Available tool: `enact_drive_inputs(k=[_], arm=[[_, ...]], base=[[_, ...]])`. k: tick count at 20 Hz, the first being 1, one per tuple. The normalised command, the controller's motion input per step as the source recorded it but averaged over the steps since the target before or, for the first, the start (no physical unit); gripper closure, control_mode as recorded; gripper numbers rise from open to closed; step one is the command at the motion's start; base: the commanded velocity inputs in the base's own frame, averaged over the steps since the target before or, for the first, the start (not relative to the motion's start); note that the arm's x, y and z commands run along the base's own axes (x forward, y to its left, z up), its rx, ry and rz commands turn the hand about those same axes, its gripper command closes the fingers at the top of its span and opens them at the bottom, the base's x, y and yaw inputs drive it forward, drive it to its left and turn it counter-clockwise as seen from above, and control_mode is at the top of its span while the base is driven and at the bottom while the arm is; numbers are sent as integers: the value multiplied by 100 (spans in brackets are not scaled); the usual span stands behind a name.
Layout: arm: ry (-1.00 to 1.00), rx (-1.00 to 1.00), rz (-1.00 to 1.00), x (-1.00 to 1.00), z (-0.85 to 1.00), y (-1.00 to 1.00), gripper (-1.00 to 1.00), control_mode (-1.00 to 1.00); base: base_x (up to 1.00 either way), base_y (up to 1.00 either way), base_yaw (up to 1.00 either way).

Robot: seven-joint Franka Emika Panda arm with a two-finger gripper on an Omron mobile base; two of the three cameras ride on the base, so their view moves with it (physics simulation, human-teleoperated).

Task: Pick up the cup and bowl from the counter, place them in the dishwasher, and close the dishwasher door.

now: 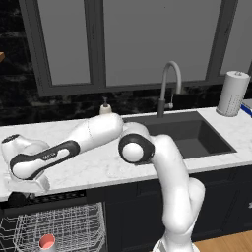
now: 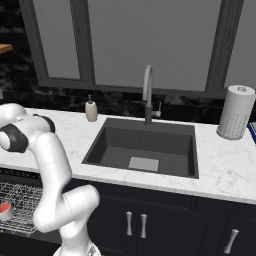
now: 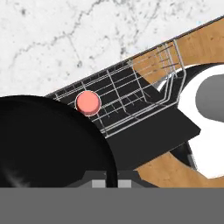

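The black bowl (image 3: 48,144) takes up the lower left of the hand view, its rim caught between my fingertips. My gripper (image 3: 111,180) is shut on it. In the left base view the gripper (image 1: 20,196) hangs at the far left, just past the front edge of the white marble counter (image 1: 98,167) and above the open dishwasher (image 1: 74,226). The cup (image 1: 47,242) stands upright in the white wire rack, red inside showing; it also shows as the cup (image 3: 88,103) and the cup (image 2: 4,209). The dark dishwasher door (image 3: 153,140) lies folded down below the rack.
A dark sink (image 2: 145,145) with a grey faucet (image 2: 148,95) lies to the right of the arm. A beige soap dispenser (image 2: 91,110) stands behind it, and a paper towel roll (image 2: 235,112) at the far right. Dark cabinet fronts (image 2: 150,225) run under the counter.
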Motion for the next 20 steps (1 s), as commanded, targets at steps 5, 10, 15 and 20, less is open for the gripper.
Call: enact_drive_inputs(k=[5,10,15,20], arm=[[-21,7,-6,-100,0,-49,100,-100],[-18,6,-6,-96,-1,-47,100,-100],[-19,6,-6,-91,-4,-50,100,-100],[-22,9,-7,-91,-10,-51,100,-100]], base=[[0,0,0],[0,0,0],[0,0,0],[0,0,0]])
